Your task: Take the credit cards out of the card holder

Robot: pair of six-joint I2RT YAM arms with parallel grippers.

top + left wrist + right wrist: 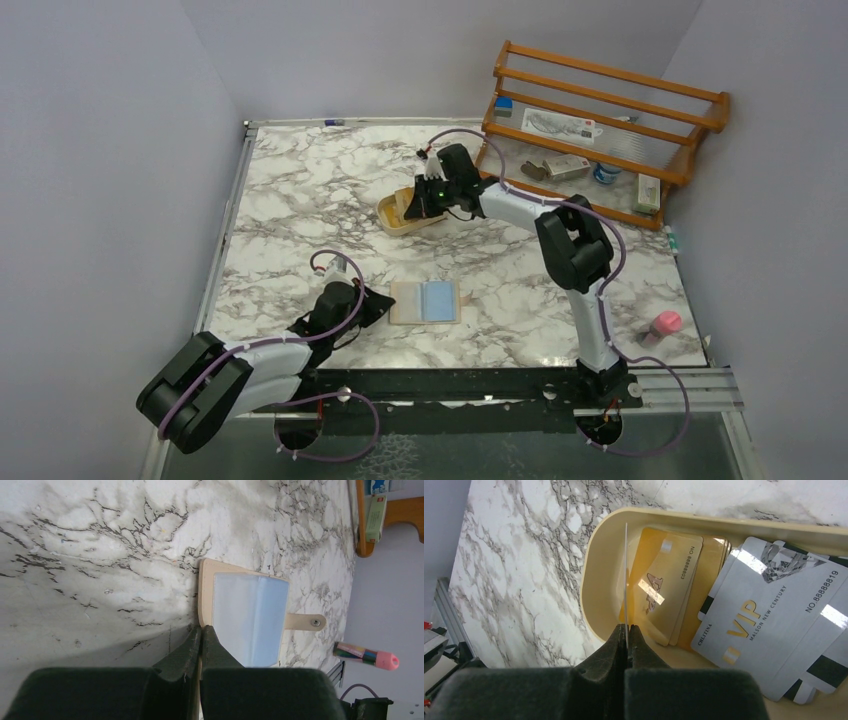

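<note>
top external view: card holder (425,302) lies open and flat on the marble table (300,190), near the front edge, between the two arm bases; left gripper (372,300) sits low at its left edge; right gripper (418,203) hangs over the oval beige tray (385,213) further back, well apart from the holder; wooden rack (610,72) stands at the back right corner; pink-capped tube (665,324) rests near the right arm's base.

left wrist view: the left gripper's jaws are pressed together, with the tan edge of the card holder pinched between them; the holder's pale blue inner pockets face up; its closing tab (305,622) lies flat on the table on the side away from the fingers.

right wrist view: the right gripper's jaws are clamped on a thin card (626,580), seen edge-on and upright over the tray; whether it touches the tray cannot be told; credit cards (669,580) lie in the tray, gold ones stacked, silver ones marked vip beside and partly over them.
</note>
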